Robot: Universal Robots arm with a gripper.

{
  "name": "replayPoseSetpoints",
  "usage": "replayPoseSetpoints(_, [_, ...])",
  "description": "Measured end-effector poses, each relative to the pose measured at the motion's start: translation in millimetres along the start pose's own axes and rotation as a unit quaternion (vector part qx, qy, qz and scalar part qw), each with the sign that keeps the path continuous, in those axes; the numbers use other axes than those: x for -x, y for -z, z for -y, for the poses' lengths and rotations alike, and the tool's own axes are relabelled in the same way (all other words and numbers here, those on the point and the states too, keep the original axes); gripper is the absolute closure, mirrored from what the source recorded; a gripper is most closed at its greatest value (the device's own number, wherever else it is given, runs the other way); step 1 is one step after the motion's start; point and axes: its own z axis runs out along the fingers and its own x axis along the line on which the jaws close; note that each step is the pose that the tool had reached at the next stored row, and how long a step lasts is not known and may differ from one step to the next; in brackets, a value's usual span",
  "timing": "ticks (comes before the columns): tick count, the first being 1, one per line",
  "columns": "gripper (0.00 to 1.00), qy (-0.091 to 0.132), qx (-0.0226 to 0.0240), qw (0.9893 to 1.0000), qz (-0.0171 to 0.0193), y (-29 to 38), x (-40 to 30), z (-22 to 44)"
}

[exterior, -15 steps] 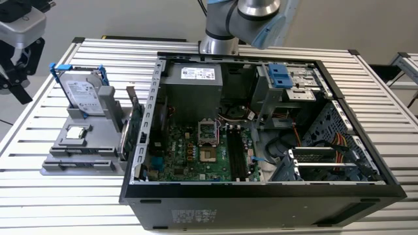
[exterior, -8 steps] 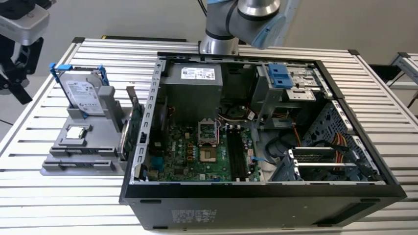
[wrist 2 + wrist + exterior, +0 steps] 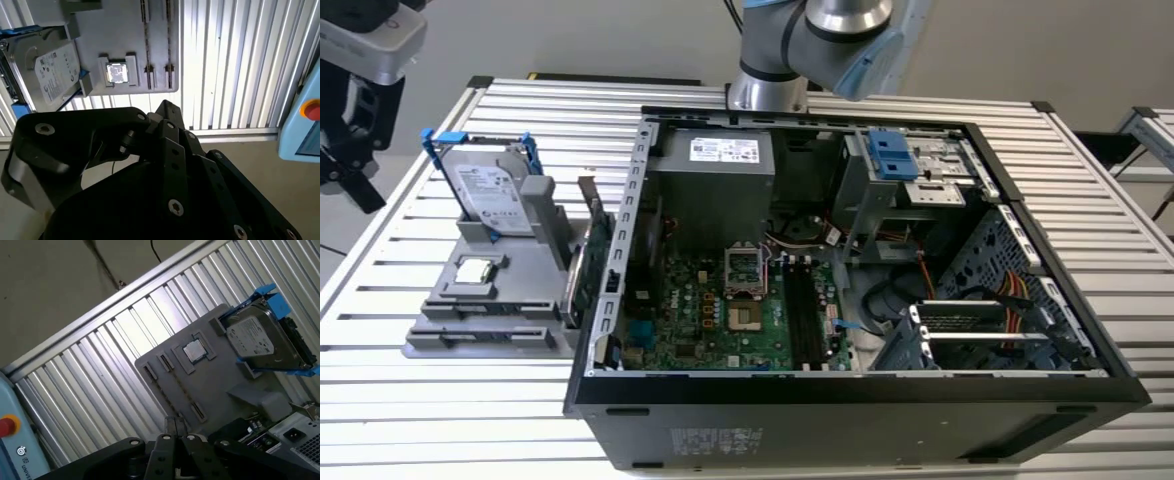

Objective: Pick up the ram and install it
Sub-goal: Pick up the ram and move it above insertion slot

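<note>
Closed fingers point(image 3: 169, 122) hover beside the gray fixture point(image 3: 125, 30); ram indistinct.

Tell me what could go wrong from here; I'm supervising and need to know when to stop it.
The gripper points down beside the gray holder, where the upright hard drive stands: a descent might clip it. The computer case wall sits right beside the holder, leaving little side clearance.

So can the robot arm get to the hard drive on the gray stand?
Probably yes. The hard drive stands upright on the gray stand, open from above, and the tool hovers nearby with nothing between them.
</note>
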Motion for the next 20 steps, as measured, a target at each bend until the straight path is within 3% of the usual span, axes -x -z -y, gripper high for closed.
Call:
replayPoseSetpoints(5, [1.00, 0.033, -0.0010, 0.9995, -0.0007, 0.0, 0.0, 0.0])
replayPoseSetpoints(9, [1.00, 0.058, -0.0029, 0.9983, -0.0004, 0.0, 0.0, 0.0])
replayPoseSetpoints(14, [1.00, 0.088, -0.0064, 0.9961, 0.0005, 0.0, 0.0, 0.0])
replayPoseSetpoints(20, [1.00, 0.121, -0.0114, 0.9926, 0.0023, -0.1, 0.0, 0.0])
